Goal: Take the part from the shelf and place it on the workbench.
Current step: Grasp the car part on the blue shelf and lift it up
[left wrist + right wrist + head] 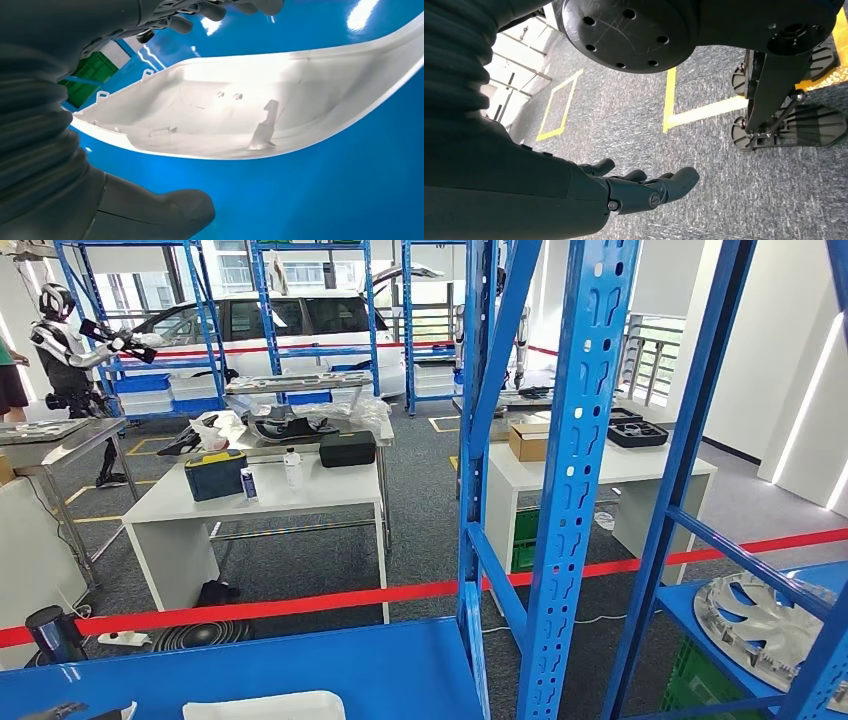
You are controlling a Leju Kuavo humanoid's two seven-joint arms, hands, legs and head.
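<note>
The part (225, 115) is a long, curved white plastic trim piece lying on the glossy blue shelf board (325, 190). In the head view its near end (265, 705) shows at the bottom edge on the same shelf (330, 665). My left hand (55, 150) hovers close over the part, with the thumb (165, 210) on one side and the dark fingers (215, 10) on the other, spread and gripping nothing. My right hand (634, 190) hangs low over the grey carpet, its fingers loosely extended and empty. A white workbench (300, 495) stands beyond the shelf.
Blue perforated shelf uprights (575, 480) rise just right of centre. A silver wheel cover (770, 625) lies on the right-hand shelf above a green crate (700, 685). Red tape (300, 602) crosses behind the shelf. A second white table (600, 475) carries boxes. Another humanoid robot (65, 340) stands far left.
</note>
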